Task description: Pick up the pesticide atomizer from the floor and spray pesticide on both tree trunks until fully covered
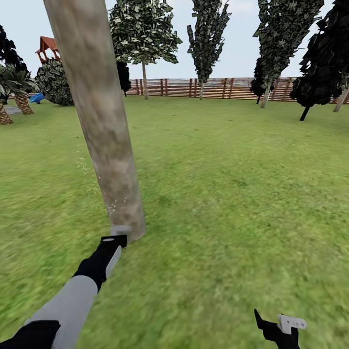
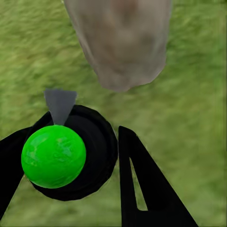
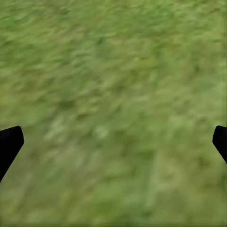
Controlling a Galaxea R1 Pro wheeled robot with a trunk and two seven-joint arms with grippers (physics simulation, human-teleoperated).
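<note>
Green-banded pesticide atomizer (image 2: 64,153) sits pinched in my left gripper (image 1: 116,237), nozzle aimed at the tree trunk (image 1: 104,126) just ahead, while my right gripper (image 3: 113,142), spread wide, hangs farther off.

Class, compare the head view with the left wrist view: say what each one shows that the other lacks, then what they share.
Head view alone: the brown slat fence, distant trees, palms at the far left, sky, a red-roofed play structure, and the right gripper low over the lawn. Left wrist view alone: the pesticide atomizer seen from close up, green and round with a black body, held between the left gripper's dark fingers, its grey nozzle aimed at the trunk. Both share the thick pale mottled tree trunk meeting the grass, with the left gripper near its base.
</note>
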